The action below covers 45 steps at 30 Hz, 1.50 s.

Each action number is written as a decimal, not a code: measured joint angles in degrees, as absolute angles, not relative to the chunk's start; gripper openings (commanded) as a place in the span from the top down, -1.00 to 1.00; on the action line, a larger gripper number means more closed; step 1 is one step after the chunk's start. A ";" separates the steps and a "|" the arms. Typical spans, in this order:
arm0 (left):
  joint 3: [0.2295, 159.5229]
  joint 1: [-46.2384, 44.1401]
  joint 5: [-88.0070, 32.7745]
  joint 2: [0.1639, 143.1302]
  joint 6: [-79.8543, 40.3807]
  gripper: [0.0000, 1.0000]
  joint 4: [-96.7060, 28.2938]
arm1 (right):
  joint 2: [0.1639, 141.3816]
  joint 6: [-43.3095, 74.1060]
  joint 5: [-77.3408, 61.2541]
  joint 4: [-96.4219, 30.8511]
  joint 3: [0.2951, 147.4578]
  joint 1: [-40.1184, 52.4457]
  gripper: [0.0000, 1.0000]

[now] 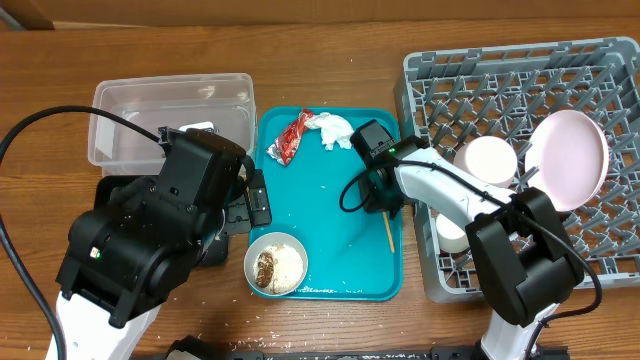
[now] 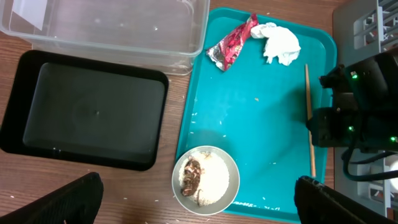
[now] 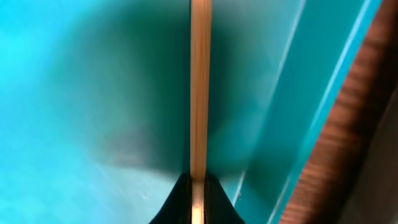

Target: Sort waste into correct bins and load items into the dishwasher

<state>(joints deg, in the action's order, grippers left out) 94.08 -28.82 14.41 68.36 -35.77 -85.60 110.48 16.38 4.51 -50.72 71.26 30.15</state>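
My right gripper [image 1: 384, 203] [image 3: 199, 182] is shut on a thin wooden chopstick [image 1: 390, 235] [image 3: 200, 74] [image 2: 309, 124], low over the right side of the teal tray [image 1: 330, 220]. A red wrapper [image 1: 290, 137] [image 2: 231, 43] and a white tissue [image 1: 336, 130] [image 2: 280, 42] lie at the tray's far end. A white bowl of rice with brown bits [image 1: 276, 263] [image 2: 205, 180] sits at its near left corner. My left gripper [image 2: 198, 196] [image 1: 245, 205] is open and empty, high above the bowl. The clear tub [image 1: 170, 120] [image 2: 112, 25] and the black tray [image 2: 93, 109] are empty.
The grey dish rack [image 1: 600, 70] at the right holds a pale pink plate [image 1: 570, 160] on edge, a white bowl [image 1: 490, 160] and a white cup [image 1: 452, 235]. Rice grains are scattered on the teal tray and on the wooden table [image 1: 330, 40]. My left arm hides most of the black tray from overhead.
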 measured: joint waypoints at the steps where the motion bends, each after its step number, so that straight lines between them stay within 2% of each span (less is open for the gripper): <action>1: 94.08 -28.82 14.41 68.36 -35.77 -1.00 -85.58 | 110.08 16.40 4.49 -51.64 71.70 30.15 0.92; 7: 94.08 -28.82 14.41 68.36 -35.79 -1.00 -85.60 | 95.04 16.45 9.37 -50.06 78.22 29.04 0.92; 10: 94.08 -28.82 14.44 68.36 -35.77 -1.00 -85.60 | 87.33 14.35 16.27 -46.35 80.03 24.60 0.92; 15: 94.08 -28.82 14.41 68.36 -35.79 -1.00 -85.58 | 91.20 5.58 19.46 -42.02 79.42 16.80 0.92; 18: 94.08 -28.82 14.41 68.36 -35.77 -1.00 -85.60 | 96.09 2.87 19.40 -42.04 78.39 15.46 0.92; 20: 94.08 -28.82 14.41 68.36 -35.77 -1.00 -85.60 | 98.08 2.09 19.29 -42.19 77.97 15.42 0.58; 21: 94.08 -28.82 14.41 68.36 -35.79 -1.00 -85.58 | 98.54 1.89 19.05 -42.19 77.91 15.42 0.50; 24: 94.08 -28.82 14.41 68.36 -35.79 -1.00 -85.56 | 98.65 1.04 18.57 -43.16 77.89 15.51 0.41; 27: 94.08 -28.82 14.41 68.36 -35.79 -1.00 -85.58 | 97.73 1.26 18.39 -45.17 77.93 15.66 0.11; 33: 94.08 -28.82 14.41 68.36 -35.79 -1.00 -85.56 | 86.83 3.99 13.69 -53.76 81.14 16.12 -0.11; 34: 94.08 -28.82 14.41 68.36 -35.77 -1.00 -85.60 | 84.01 4.36 11.46 -54.92 81.49 16.38 -0.34; 35: 94.08 -28.82 14.41 68.36 -35.79 -1.00 -85.58 | 79.33 4.89 8.01 -56.05 81.93 17.12 -1.00; 42: 94.11 -28.82 14.44 68.36 -35.77 -1.00 -85.58 | 60.80 5.85 -12.93 -58.57 82.63 20.32 -1.00; 45: 94.11 -28.82 14.44 68.36 -35.77 -1.00 -85.60 | 56.60 5.78 -16.23 -63.13 82.91 20.36 -1.00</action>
<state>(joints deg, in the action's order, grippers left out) 94.11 -28.82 14.44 68.36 -35.77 -85.60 56.60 5.78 -16.23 -63.13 82.91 20.36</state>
